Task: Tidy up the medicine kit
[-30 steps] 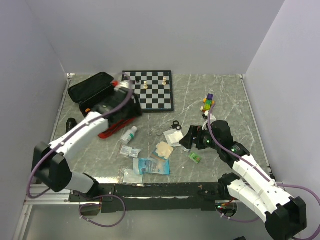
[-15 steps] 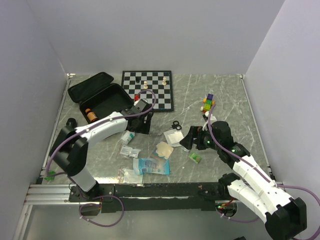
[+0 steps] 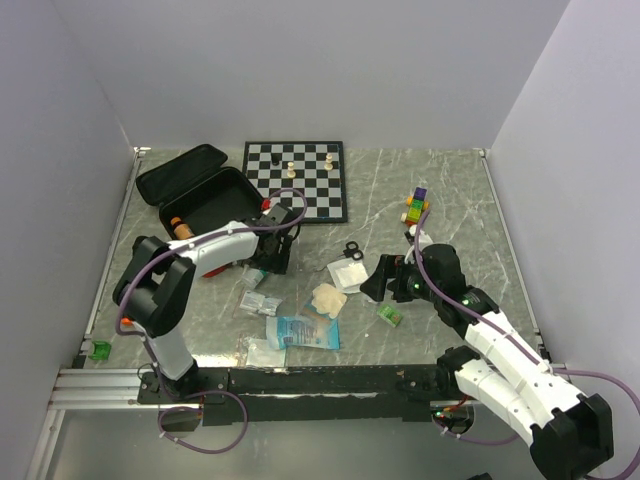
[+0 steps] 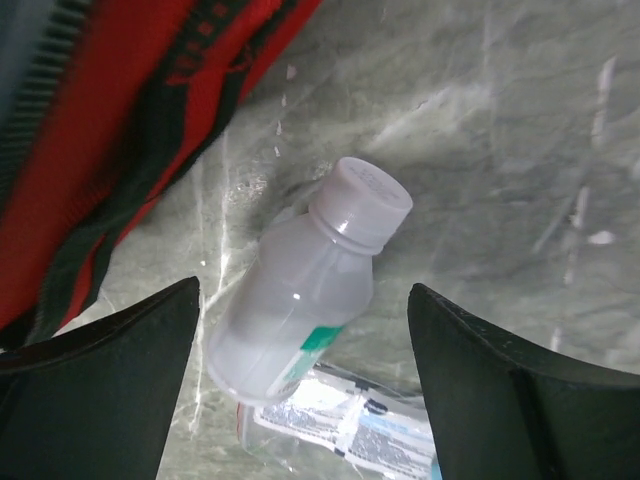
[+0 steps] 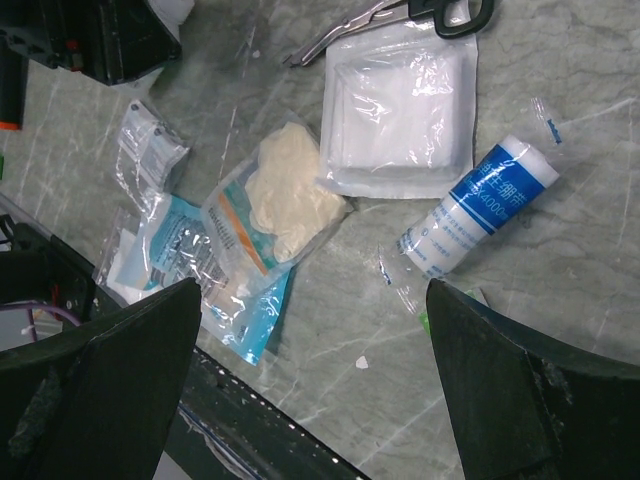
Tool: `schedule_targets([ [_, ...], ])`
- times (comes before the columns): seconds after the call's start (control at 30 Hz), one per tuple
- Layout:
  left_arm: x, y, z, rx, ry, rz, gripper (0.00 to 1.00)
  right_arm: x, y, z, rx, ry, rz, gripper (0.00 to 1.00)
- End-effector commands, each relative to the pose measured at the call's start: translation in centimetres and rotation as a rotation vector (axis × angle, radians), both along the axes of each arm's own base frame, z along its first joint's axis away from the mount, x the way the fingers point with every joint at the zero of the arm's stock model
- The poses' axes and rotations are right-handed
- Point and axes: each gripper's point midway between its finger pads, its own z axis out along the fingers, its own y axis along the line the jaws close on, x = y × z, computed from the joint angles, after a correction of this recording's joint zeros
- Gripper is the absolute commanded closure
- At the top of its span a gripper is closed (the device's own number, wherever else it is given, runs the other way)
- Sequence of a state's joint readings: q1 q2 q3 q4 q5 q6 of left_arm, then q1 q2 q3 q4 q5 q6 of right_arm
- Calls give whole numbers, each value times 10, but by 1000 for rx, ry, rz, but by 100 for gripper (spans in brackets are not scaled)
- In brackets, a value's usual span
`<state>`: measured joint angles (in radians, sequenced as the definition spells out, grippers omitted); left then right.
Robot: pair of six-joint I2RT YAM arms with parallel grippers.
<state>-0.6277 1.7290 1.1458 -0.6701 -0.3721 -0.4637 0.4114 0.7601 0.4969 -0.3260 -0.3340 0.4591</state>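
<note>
Hanging low over the table (image 4: 500,140), the left gripper (image 4: 303,290) has its jaws spread wide and grips nothing. A small white bottle (image 4: 300,310) lies on its side between the two fingers, with its cap pointing away from the wrist. There is a clear gap to one finger. The other finger, the one nearer the kit (image 3: 215,195), stands just beside the bottle's base, and I cannot tell whether they touch. A clear sachet (image 4: 340,425) lies by the bottle's base, closer to the wrist. The kit lies open just beside this gripper, black lining up. In the wrist view its red edge runs past that same fingertip, apart from the bottle. The right gripper (image 5: 312,300) is likewise wide open and empty, above the table and touching nothing. Ahead of it, between the fingers, lies a glove pack (image 5: 285,195). A gauze pack (image 5: 400,110) lies just beyond that, at its edge, and scissors (image 5: 440,15) lie farther ahead. A blue-and-white bandage roll (image 5: 480,205) in clear wrap lies ahead of the finger on that view's right, beside the gauze pack. The kit is well apart from this gripper, beyond the left gripper.
</note>
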Motion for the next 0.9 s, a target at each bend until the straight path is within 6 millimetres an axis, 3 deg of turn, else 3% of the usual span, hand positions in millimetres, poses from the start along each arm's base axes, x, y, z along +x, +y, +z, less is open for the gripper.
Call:
schedule_targets([
  [0.0, -4, 5, -16, 42, 33, -16, 13, 4, 0, 3, 6, -19, -5, 0],
  [0.17, -7, 6, -20, 49, 47, -29, 18, 4, 0, 2, 4, -19, -6, 0],
  [0.4, -11, -1, -21, 30, 62, -54, 37, 5, 0, 2, 7, -16, -8, 0],
  [0.53, -10, -5, -10, 10, 36, -59, 44, 4, 0, 3, 5, -18, -9, 0],
  [0.63, -9, -10, 13, -41, -2, -63, 52, 3, -1, 3, 4, -18, -10, 0],
  [0.87, -6, -18, 94, -214, -146, -44, 69, 3, 2, 11, 21, -27, -3, 0],
])
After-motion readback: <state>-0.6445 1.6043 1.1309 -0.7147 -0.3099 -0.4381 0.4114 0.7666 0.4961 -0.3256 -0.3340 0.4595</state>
